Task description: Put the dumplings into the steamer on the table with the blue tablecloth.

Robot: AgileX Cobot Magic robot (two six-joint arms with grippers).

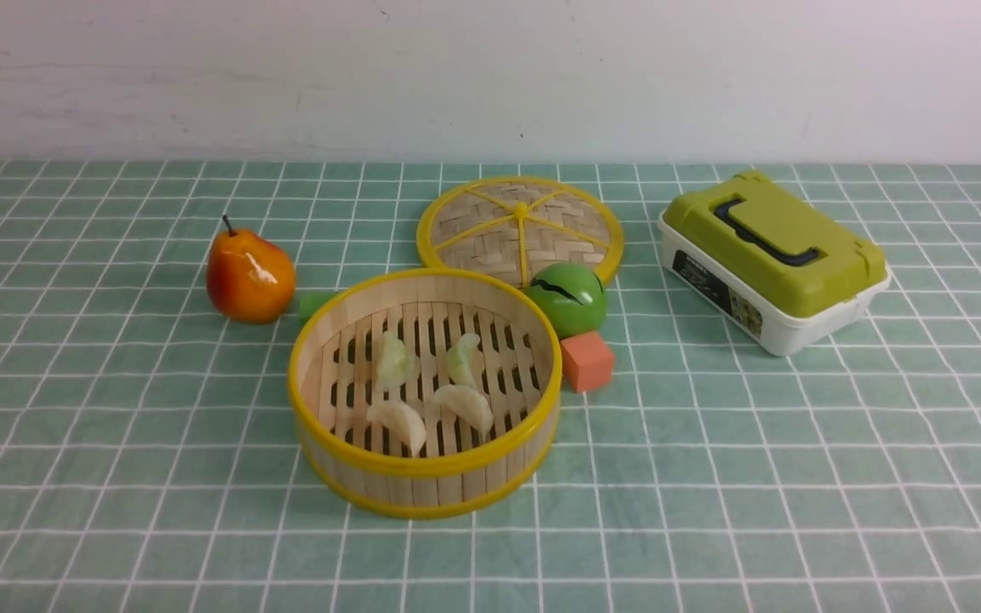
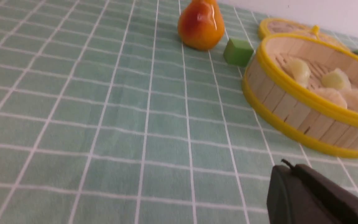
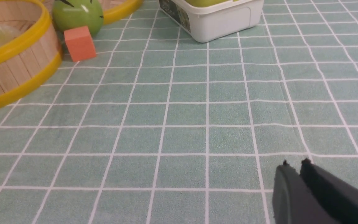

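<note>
I'm seeing all four dumplings (image 1: pixel 427 387) sitting in the steamer (image 1: pixel 424 489); both grippers' jaws pressed together, holding nothing; nothing left.

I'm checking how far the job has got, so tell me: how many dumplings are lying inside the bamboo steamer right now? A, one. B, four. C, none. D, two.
B: the front view shows four dumplings on the slatted floor inside the steamer, and none lying out on the blue tablecloth.
</note>
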